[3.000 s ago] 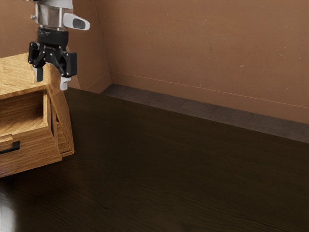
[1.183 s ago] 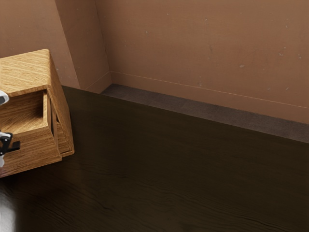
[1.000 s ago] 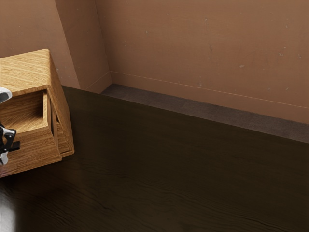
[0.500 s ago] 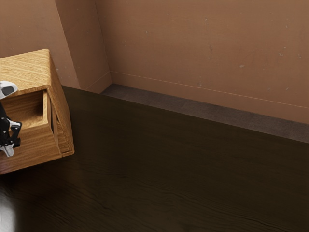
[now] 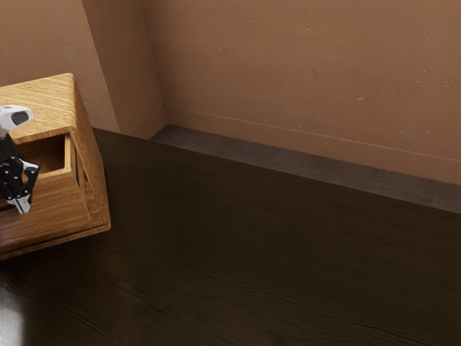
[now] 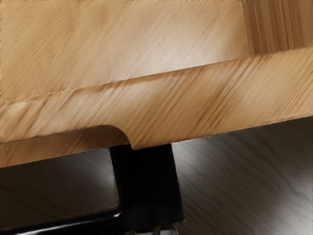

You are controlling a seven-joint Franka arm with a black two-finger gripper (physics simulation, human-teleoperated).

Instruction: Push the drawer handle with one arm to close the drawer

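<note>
At the exterior view's left edge, the handle (image 5: 6,208), a dark bar on the drawer's front, shows just beside the gripper's tips. The gripper (image 5: 23,205) comes next, tilted, its pale tips pressed together and pointing down in front of the drawer. Nothing shows pinched between them. They are at the handle, but whether they actually touch it I cannot tell. Behind and around them is the drawer (image 5: 61,205), wooden, partly open: its hollow shows between its front and the cabinet. The cabinet (image 5: 47,97), in the same grained wood, stands over it, its side panel sloping down to the exterior view's right of the drawer. The dark table (image 5: 252,245) stretches on from there to the exterior view's right, with a strip of grey floor (image 5: 216,148) past its far edge and a scuffed brown wall (image 5: 302,72) behind.

In the wrist view, the black handle stands out from the drawer's front, below a curved notch in its upper rim. The tips of the gripper (image 6: 155,230) lie close together by the handle's end, with table on both sides of the handle's post.
</note>
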